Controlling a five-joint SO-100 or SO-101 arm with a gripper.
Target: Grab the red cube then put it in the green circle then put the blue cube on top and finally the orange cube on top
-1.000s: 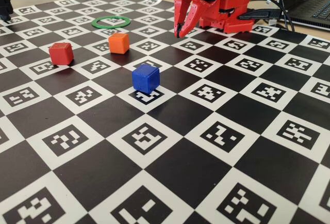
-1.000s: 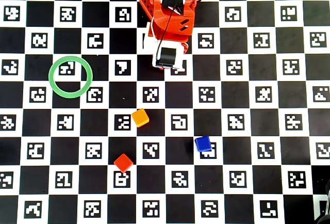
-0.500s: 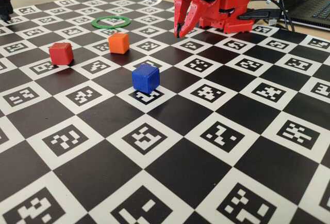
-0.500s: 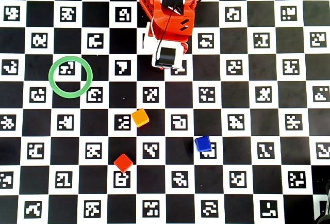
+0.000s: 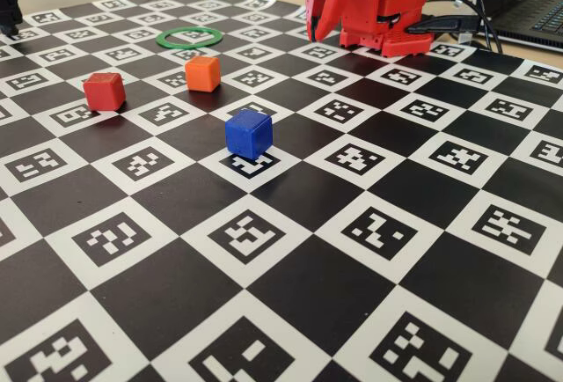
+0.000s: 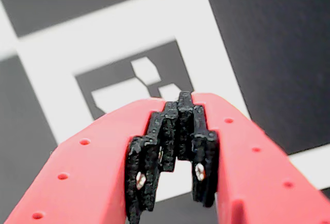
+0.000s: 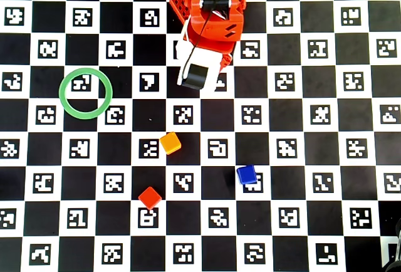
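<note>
Pincer (image 6: pixel 184 102) closed on nothing, poised above the board near the arm's base, nothing yet gripped; red cube (image 7: pixel 149 197) sits nearest the overhead view's bottom edge, well apart from the empty green circle (image 7: pixel 86 93) at far left
</note>
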